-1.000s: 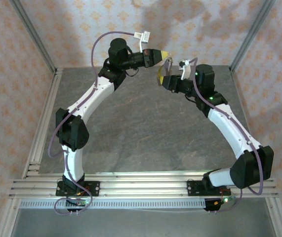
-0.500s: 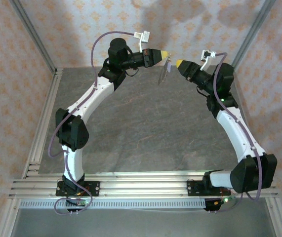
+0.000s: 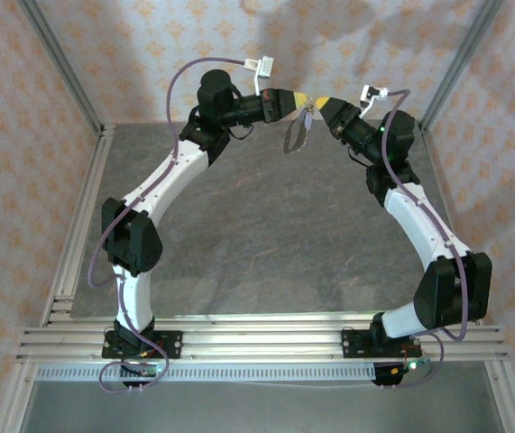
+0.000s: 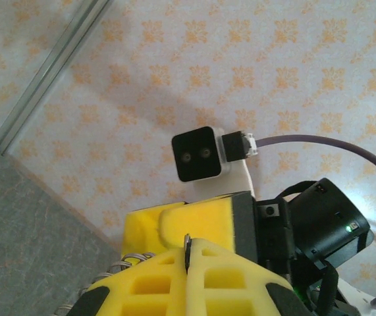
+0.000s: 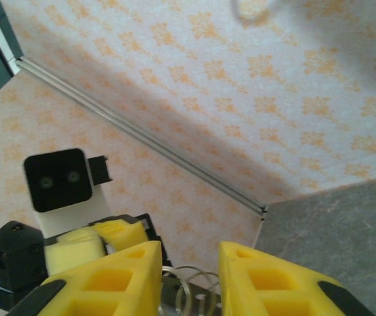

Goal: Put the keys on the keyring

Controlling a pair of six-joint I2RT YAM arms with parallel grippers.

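Grey bench (image 3: 266, 234) sits well below the action: I've got left fingers (image 4: 240, 276) pinching the keyring (image 3: 295, 133) aloft so the spread right fingers (image 5: 122, 276) can close in on it unobstructed.

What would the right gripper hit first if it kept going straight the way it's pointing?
Probably the keyring, hanging from the left gripper just ahead of the right gripper; the left gripper's tips lie close behind. Depth is unclear.
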